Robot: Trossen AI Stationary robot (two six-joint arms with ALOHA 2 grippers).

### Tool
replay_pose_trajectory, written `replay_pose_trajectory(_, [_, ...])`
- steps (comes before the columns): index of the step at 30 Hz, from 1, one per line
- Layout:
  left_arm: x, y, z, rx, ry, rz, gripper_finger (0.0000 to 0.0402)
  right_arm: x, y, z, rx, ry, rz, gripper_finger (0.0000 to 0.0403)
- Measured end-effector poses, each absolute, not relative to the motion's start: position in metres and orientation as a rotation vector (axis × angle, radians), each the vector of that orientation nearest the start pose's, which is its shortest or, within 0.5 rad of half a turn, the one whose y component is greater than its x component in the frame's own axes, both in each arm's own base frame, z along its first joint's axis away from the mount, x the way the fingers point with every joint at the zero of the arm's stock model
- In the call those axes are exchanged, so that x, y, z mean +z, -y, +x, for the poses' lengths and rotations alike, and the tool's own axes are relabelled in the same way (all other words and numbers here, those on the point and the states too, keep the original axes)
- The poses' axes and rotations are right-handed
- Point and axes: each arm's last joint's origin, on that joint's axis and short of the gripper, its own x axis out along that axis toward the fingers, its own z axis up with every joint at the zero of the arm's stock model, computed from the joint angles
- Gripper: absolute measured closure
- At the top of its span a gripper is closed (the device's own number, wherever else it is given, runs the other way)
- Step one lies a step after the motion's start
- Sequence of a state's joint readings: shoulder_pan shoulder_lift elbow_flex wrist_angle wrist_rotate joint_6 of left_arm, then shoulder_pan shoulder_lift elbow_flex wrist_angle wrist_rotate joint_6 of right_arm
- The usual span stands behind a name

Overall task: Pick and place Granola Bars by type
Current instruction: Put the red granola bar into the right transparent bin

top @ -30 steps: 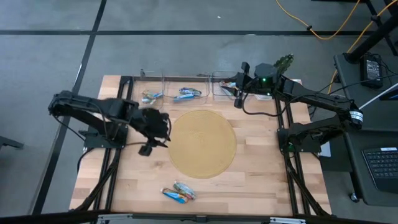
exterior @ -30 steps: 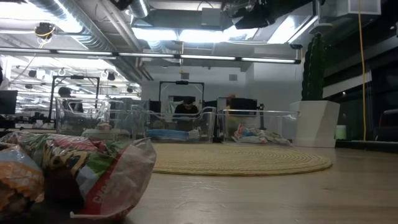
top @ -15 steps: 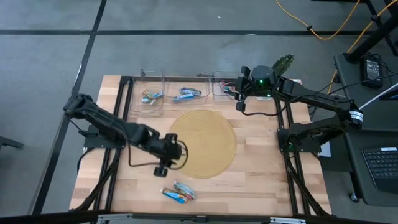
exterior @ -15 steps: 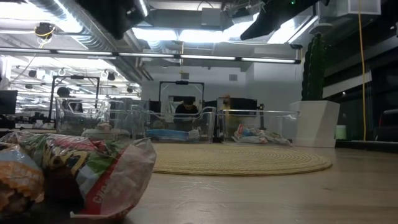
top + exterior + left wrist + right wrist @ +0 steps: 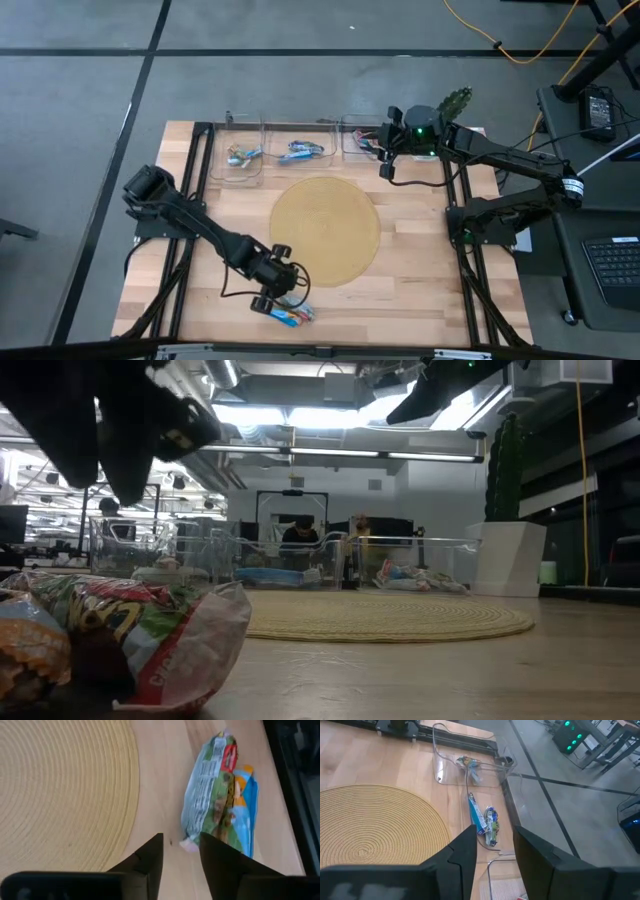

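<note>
Two granola bars (image 5: 288, 310) lie together on bare wood at the near edge of the table, just off the round tan mat (image 5: 325, 231); one green multicoloured wrapper (image 5: 207, 790) overlaps a blue one (image 5: 246, 805) in the left wrist view; left gripper (image 5: 272, 291) hangs right over this pair, fingers parted with a narrow gap, nothing between them, tips just short of the green wrapper's end; more bars sit in the clear bins at the far edge: some in the left bin (image 5: 240, 157), blue ones in the middle bin (image 5: 303, 151), a few in the right bin (image 5: 362, 143); right gripper (image 5: 388, 165) sits raised at the far right corner beside the right bin, fingers apart and empty; low view shows the near wrappers (image 5: 130, 635) large in the foreground, mat beyond, bins behind it, and a person (image 5: 297, 532) in the room past the table.
</note>
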State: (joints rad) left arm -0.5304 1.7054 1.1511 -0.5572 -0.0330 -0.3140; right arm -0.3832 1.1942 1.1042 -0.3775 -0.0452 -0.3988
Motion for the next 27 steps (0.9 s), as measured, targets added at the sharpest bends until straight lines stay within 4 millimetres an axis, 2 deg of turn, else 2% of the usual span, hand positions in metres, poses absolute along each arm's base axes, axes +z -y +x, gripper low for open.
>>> replay_pose_trajectory(12, [0.197, 0.177, 0.298, -0.279, -1.086, 0.013, 0.0192, 0.343, 0.095, 0.24, -0.235, -0.518, -0.289, 0.0272])
replay_pose_trajectory(20, [0.18, 0.194, 0.295, -0.315, -1.11, 0.051, 0.0184, 0.342, 0.095, 0.24, -0.233, -0.529, -0.285, 0.0272])
replay_pose_trajectory(27, [0.158, 0.198, 0.3, -0.301, -1.157, 0.074, 0.0183, 0.342, 0.095, 0.24, -0.231, -0.532, -0.285, 0.0272])
